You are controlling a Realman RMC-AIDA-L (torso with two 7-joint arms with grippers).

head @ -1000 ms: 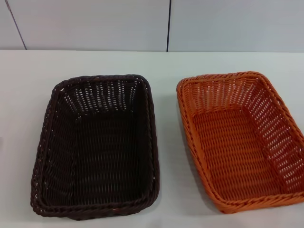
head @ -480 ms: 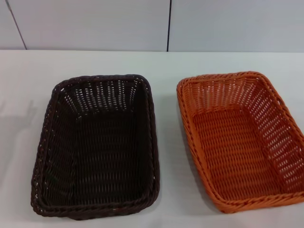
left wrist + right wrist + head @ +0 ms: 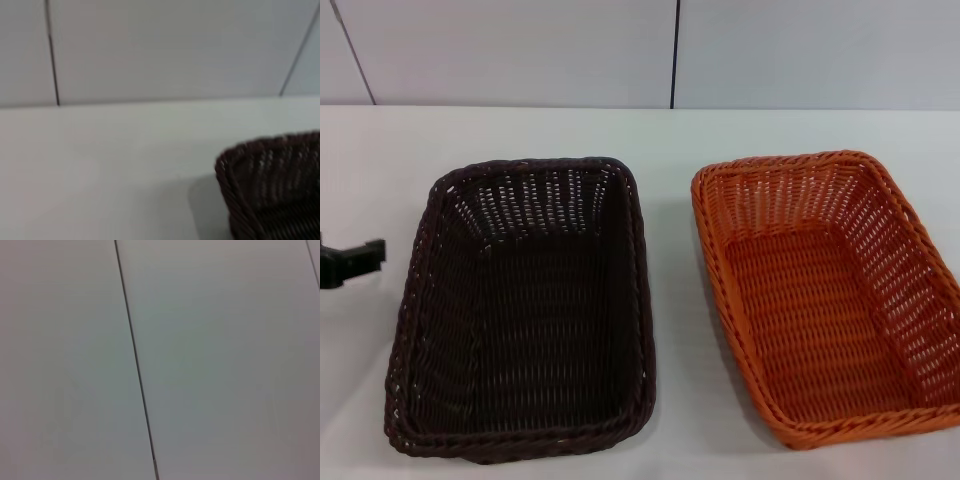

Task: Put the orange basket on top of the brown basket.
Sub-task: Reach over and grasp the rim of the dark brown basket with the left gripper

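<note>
The orange basket (image 3: pixel 825 295) sits on the right half of the white table (image 3: pixel 670 140), its long axis running from the far edge toward the near edge and angled a little, so its near end swings out toward the right edge. It stands upright, open side up, apart from the brown basket (image 3: pixel 525 305), which lies on the left half with its long side also running far to near, a strip of bare tabletop between them. The left gripper (image 3: pixel 350 262) pokes in at the left edge, just beside the brown basket's left rim without touching it; its jaws stand open. The left wrist view catches a corner of the brown basket (image 3: pixel 272 185).
</note>
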